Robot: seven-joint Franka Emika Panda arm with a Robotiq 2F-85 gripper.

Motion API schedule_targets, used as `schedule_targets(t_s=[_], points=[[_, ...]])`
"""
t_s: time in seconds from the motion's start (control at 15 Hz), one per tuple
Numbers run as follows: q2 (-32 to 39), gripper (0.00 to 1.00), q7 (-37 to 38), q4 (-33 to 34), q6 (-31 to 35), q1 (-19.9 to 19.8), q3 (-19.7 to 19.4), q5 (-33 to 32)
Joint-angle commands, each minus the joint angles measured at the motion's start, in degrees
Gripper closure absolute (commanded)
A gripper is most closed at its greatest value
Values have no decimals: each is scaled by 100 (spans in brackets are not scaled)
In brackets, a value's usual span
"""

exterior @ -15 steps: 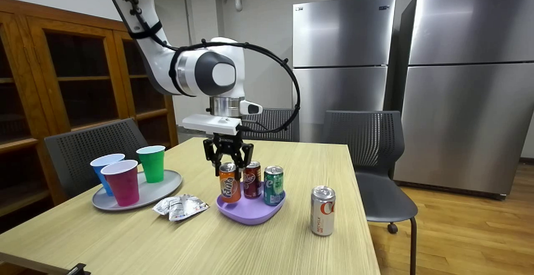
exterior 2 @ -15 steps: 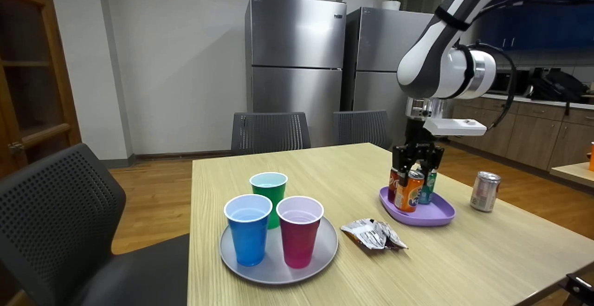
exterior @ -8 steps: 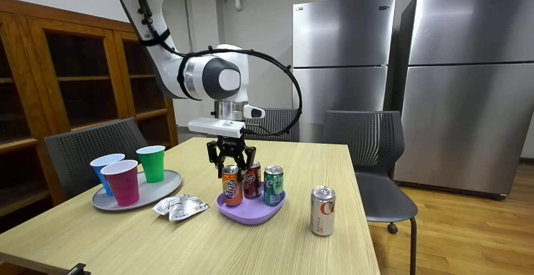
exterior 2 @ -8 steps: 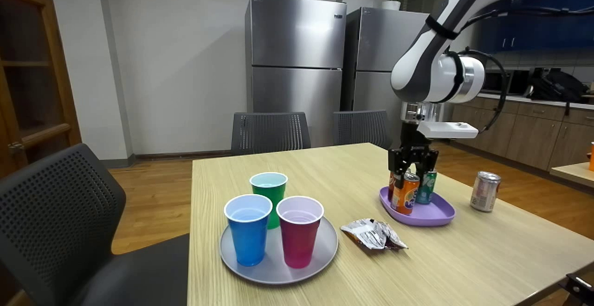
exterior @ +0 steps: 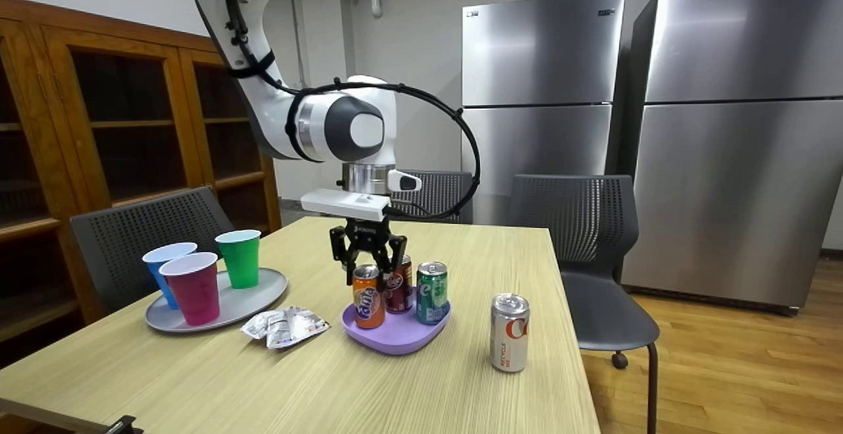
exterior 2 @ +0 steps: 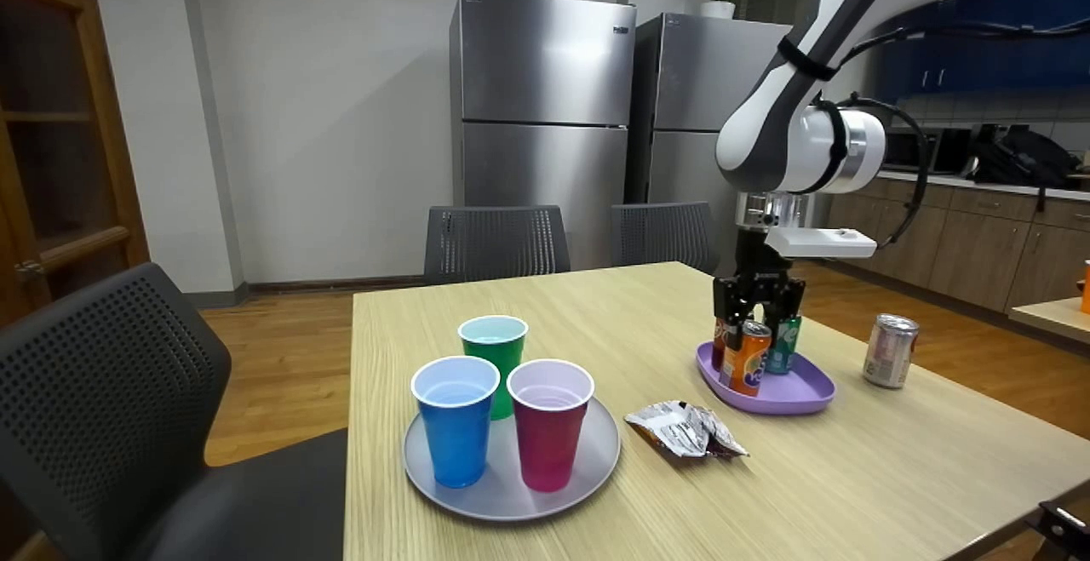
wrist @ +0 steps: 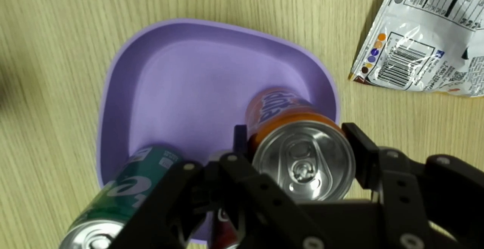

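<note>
My gripper (exterior: 366, 282) is shut on an orange Fanta can (exterior: 368, 307), gripping it near its top. In the wrist view the fingers flank the silver lid of the Fanta can (wrist: 302, 162). The can is nearly upright within the rim of a purple tray (exterior: 402, 346); whether its base rests on the tray cannot be made out. A dark red Dr Pepper can (exterior: 399, 296) stands close by in the tray, mostly hidden by the gripper in the wrist view. Also in the tray is a green can (exterior: 432, 292), on the far side of the red one from the Fanta.
A silver can (exterior: 510, 333) stands on the table right of the tray in both exterior views. A crumpled foil packet (exterior 2: 686, 430) lies beside the tray. Blue, green and magenta cups (exterior 2: 549, 433) stand on a grey plate (exterior 2: 511, 510). Chairs (exterior: 573, 243) flank the table.
My gripper has lowered with the Fanta can still in its grip, also shifting slightly right in an exterior view. The can has come down into the tray. Other things have stayed put.
</note>
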Motion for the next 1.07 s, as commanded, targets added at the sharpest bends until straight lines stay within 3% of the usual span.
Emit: schedule_targets(t_s=[0.0,0.2,1.0], points=[[-30,12,-82,145,-264,-148,125,22],[-128,1,-90,77,-231,-155,126,32],[-1542,0,-411,-743,-228,-437,-83,144]])
